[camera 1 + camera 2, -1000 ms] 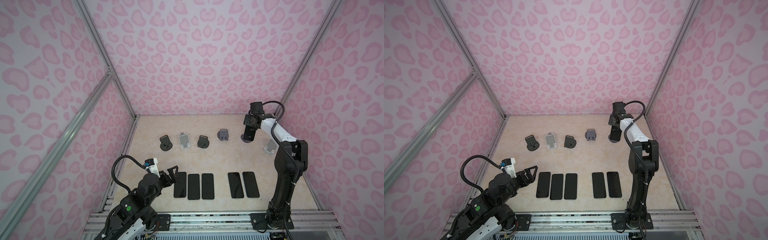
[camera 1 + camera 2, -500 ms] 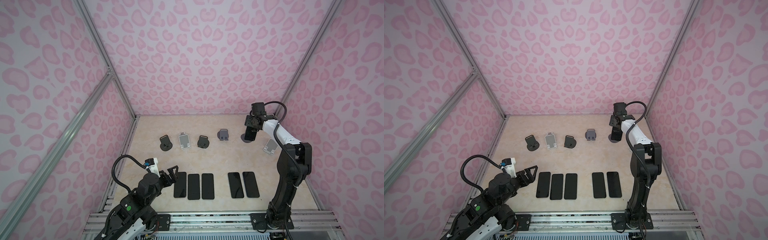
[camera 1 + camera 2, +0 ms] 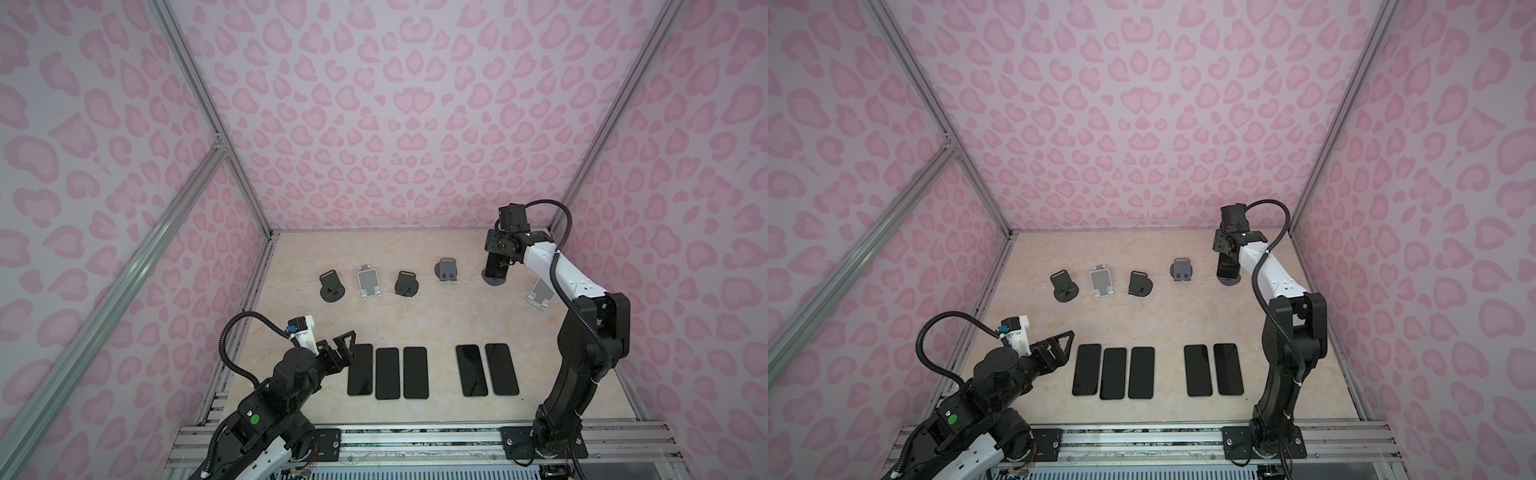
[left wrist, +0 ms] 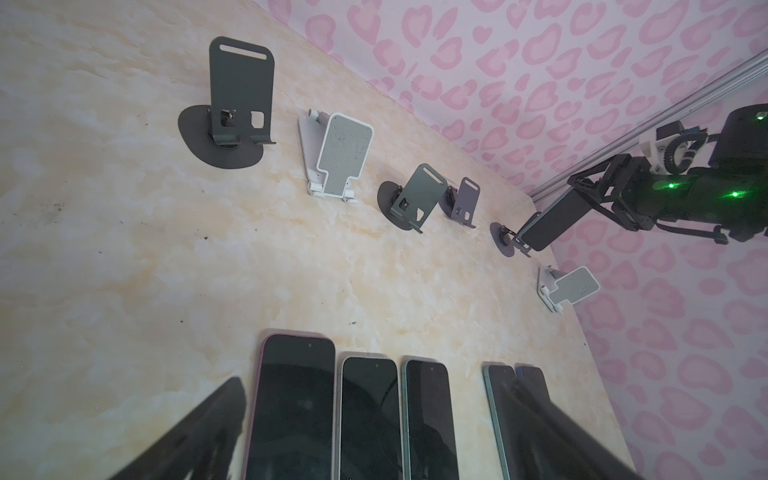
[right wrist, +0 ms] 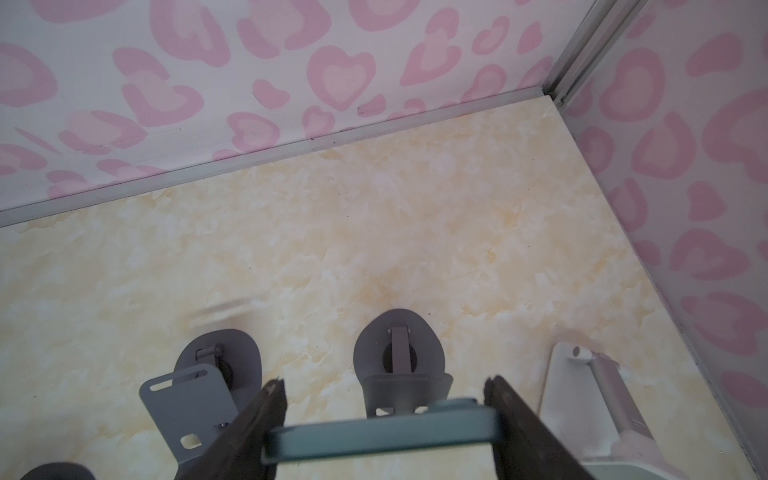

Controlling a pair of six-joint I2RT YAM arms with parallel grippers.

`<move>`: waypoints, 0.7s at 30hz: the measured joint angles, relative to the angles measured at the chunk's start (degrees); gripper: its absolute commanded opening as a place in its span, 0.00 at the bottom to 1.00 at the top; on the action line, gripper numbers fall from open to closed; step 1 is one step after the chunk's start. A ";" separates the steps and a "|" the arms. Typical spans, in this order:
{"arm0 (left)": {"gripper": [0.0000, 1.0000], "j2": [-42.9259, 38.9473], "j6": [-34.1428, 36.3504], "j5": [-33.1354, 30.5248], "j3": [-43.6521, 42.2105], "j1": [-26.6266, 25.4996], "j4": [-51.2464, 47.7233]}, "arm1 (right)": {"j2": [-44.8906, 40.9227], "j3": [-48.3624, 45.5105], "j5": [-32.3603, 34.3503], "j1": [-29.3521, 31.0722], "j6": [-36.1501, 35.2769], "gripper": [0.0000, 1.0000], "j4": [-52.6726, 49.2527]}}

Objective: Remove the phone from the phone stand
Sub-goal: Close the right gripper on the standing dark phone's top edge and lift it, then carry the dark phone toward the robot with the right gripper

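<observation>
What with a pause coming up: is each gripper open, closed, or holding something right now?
Left gripper: open, empty.
Right gripper: fingers closed on the phone, which is lifted just off the phone stand.

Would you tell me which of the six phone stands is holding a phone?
None now; the right gripper has lifted the phone off the round-based stand second from the right in a top view; the other five stand empty.

Left arm [image 3: 291, 374] folded low, left fingers [image 4: 195, 440] spread wide; right arm [image 3: 557, 270] stretched far, right fingers [image 5: 519, 424] clamped.
</observation>
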 measured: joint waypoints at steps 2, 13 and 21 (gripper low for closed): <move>0.99 -0.26 0.00 0.00 0.00 0.00 -0.02 | -0.76 -0.42 0.00 0.68 0.00 0.59 0.00; 0.99 -0.52 0.02 0.02 0.35 0.00 -0.39 | -5.57 -3.52 0.76 6.01 0.20 0.58 -0.48; 0.99 -0.87 0.04 0.48 0.52 0.00 -0.50 | -9.57 -7.58 2.32 11.45 0.26 0.58 -0.96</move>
